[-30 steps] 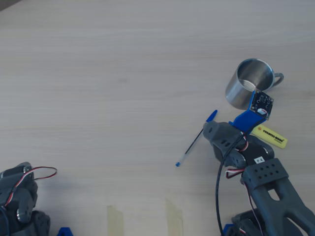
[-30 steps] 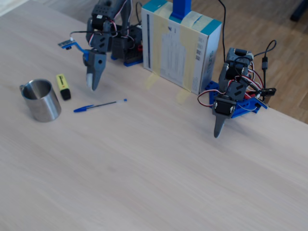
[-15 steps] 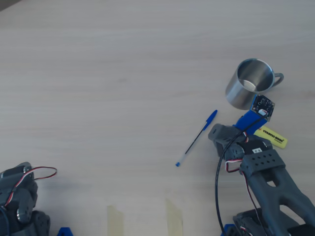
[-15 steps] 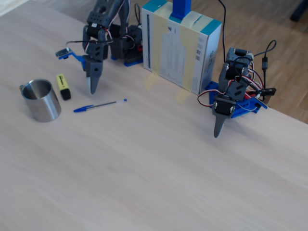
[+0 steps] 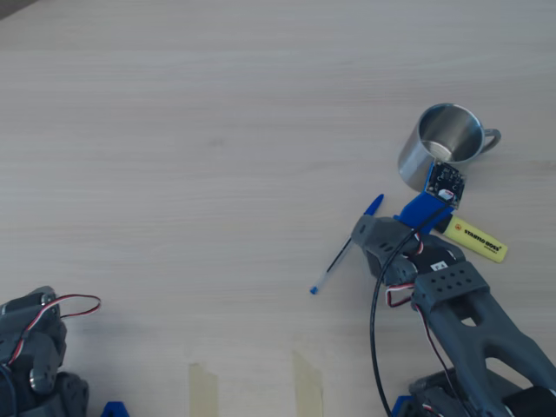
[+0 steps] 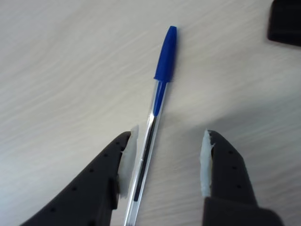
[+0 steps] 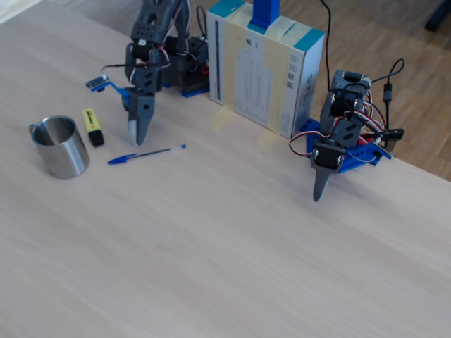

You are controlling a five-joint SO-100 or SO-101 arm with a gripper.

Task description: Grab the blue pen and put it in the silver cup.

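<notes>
Open claw point(image 6: 167, 162) above blue pen point(image 6: 153, 125), yellow highlighter point(image 5: 473, 240) beside silver cup point(image 5: 443, 146)

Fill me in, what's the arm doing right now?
The arm has its gripper open and lowered to just above the blue pen, which lies flat on the table. In the wrist view the clear barrel lies below the fingertips, touching neither pad, so nothing is clamped yet. The silver cup stands upright nearby and looks empty, with a yellow highlighter lying next to it. A second arm sits off to the side.
</notes>
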